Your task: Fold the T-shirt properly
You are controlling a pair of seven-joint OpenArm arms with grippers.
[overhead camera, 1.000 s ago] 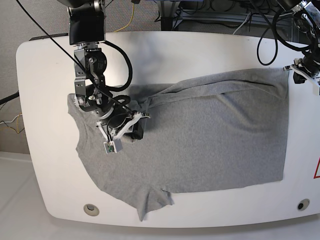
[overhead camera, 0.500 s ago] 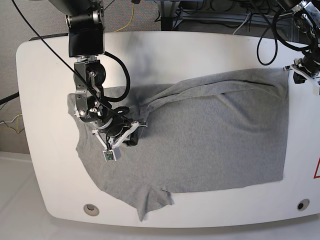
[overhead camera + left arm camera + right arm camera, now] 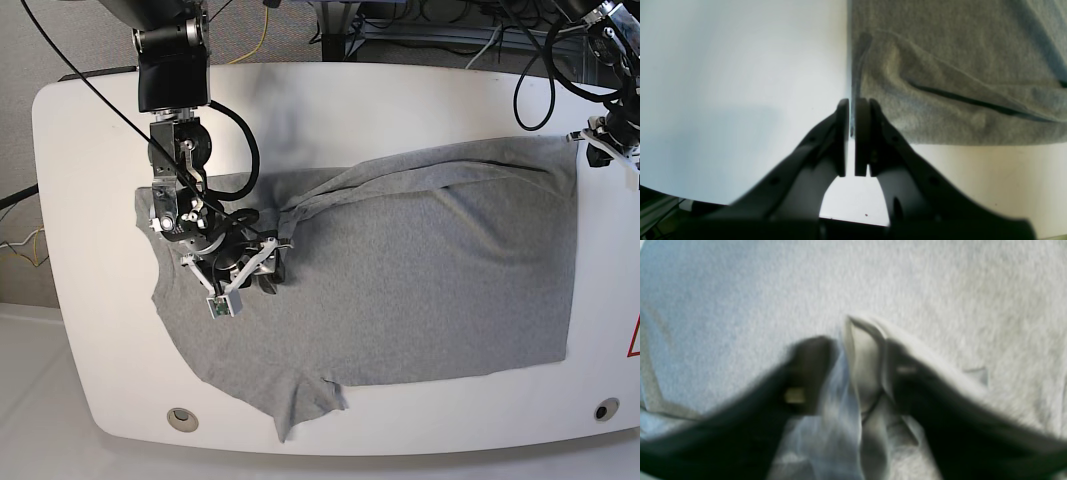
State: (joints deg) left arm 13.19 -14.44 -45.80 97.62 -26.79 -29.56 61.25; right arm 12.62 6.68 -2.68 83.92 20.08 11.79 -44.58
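The grey T-shirt lies spread over the white table, with a fold running from its left-centre to the top right corner. My right gripper is low on the shirt's left part. In the right wrist view its jaws stand apart, and a loose upright fold of the T-shirt sits between them against one finger. My left gripper is at the shirt's top right corner. Its fingers are shut right at the T-shirt's edge; whether cloth is nipped I cannot tell.
Black cables hang over the table's far edge behind both arms. Two round holes sit near the front corners. A red-marked sticker is at the right edge. One sleeve reaches close to the front edge.
My right gripper moved slightly down and left over the shirt, and its jaws have opened from shut. The left gripper has stayed put.
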